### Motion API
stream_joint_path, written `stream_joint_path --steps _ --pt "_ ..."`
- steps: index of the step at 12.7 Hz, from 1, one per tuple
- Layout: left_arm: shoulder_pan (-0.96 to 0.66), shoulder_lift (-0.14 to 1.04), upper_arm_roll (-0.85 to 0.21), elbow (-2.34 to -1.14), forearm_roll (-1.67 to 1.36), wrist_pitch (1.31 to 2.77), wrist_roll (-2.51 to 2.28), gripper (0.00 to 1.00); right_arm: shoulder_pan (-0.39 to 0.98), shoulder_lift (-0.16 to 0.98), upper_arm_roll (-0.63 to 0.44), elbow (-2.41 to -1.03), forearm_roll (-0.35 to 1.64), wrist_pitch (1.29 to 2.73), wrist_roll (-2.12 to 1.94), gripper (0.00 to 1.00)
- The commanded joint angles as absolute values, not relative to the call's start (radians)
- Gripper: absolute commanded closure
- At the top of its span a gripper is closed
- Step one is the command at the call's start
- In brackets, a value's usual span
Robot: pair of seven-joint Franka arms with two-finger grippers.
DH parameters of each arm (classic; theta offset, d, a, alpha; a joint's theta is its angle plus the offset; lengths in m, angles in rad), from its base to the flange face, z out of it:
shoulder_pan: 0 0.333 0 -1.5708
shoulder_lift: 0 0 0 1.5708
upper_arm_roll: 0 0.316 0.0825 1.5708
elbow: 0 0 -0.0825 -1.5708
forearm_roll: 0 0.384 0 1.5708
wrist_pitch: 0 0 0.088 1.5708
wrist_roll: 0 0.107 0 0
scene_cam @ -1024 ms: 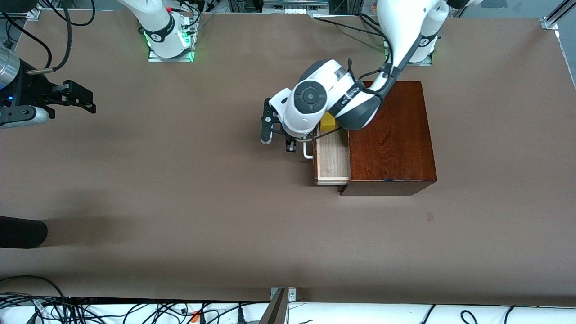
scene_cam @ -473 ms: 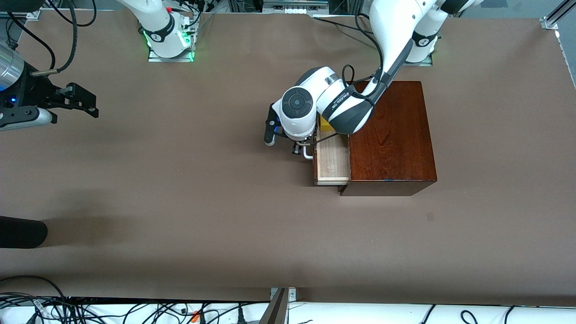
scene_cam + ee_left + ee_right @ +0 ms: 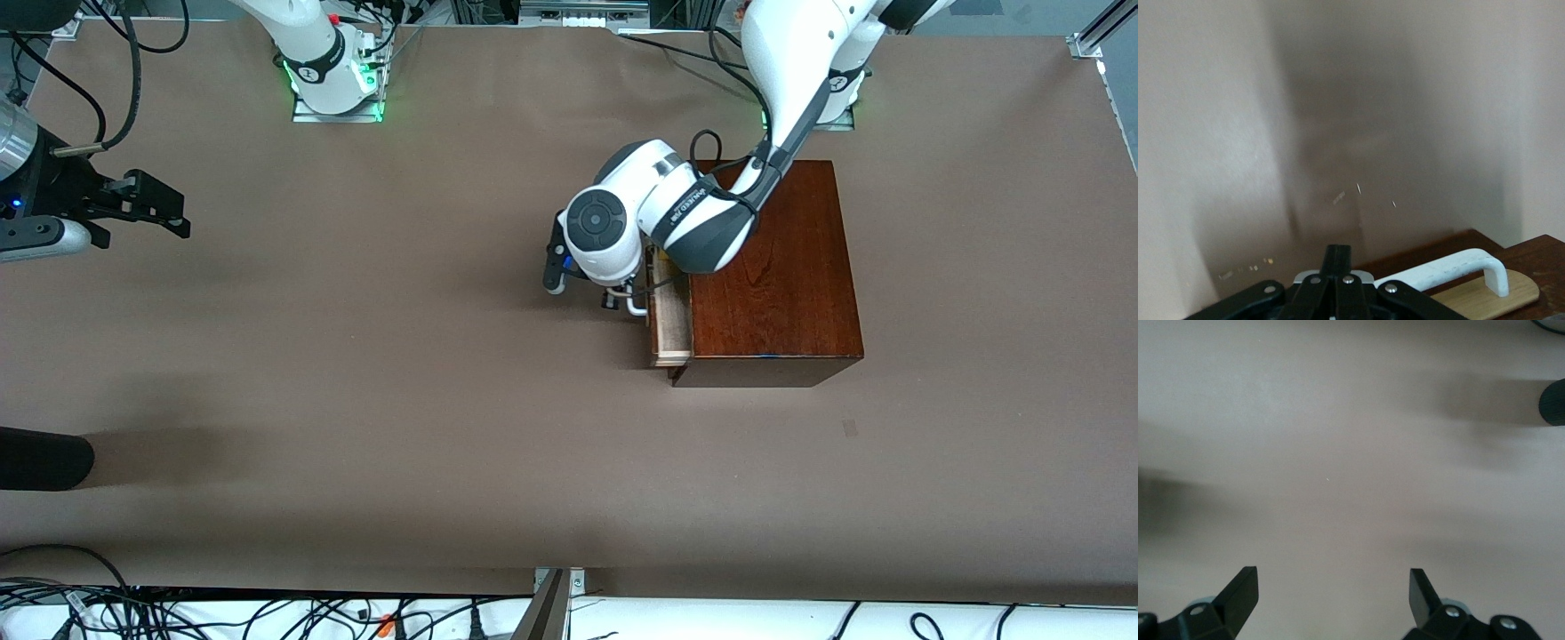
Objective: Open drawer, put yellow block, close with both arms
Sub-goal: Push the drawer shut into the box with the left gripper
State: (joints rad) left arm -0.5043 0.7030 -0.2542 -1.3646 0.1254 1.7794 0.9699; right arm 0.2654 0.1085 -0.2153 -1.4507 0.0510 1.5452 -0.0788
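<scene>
The drawer (image 3: 673,327) sticks out a narrow strip from the reddish-brown box (image 3: 773,267). Its white handle (image 3: 637,308) faces the right arm's end of the table. My left gripper (image 3: 612,300) is shut and empty, right at the handle, against the drawer's front. In the left wrist view the shut fingertips (image 3: 1338,251) sit beside the white handle (image 3: 1441,272) on the light wood (image 3: 1546,245). The yellow block is hidden. My right gripper (image 3: 182,216) is open and empty over bare table at the right arm's end, and its fingers (image 3: 1243,581) stand wide apart.
A black rounded object (image 3: 43,459) lies at the table's edge at the right arm's end, nearer the front camera; it also shows in the right wrist view (image 3: 1553,401). Cables (image 3: 267,613) run along the front edge.
The drawer has slid most of the way into the box, with my left gripper moving along at its handle. The yellow block has gone out of sight. The right gripper has barely shifted.
</scene>
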Motion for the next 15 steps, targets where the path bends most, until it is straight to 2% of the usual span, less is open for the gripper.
stream_joint_path --steps 1,11,15 --pt "-0.460 0.686 -0.253 -1.364 0.169 1.724 1.006 1.00 0.261 0.101 -0.216 -1.451 0.071 1.526 -0.071 0.00" --pt "-0.422 0.681 -0.255 -1.358 0.150 1.710 1.039 1.00 0.261 0.101 -0.216 -1.451 0.071 1.525 -0.071 0.00" --pt "-0.419 0.650 -0.262 -1.298 -0.061 1.712 0.947 1.00 0.261 0.101 -0.218 -1.451 0.071 1.526 -0.071 0.00"
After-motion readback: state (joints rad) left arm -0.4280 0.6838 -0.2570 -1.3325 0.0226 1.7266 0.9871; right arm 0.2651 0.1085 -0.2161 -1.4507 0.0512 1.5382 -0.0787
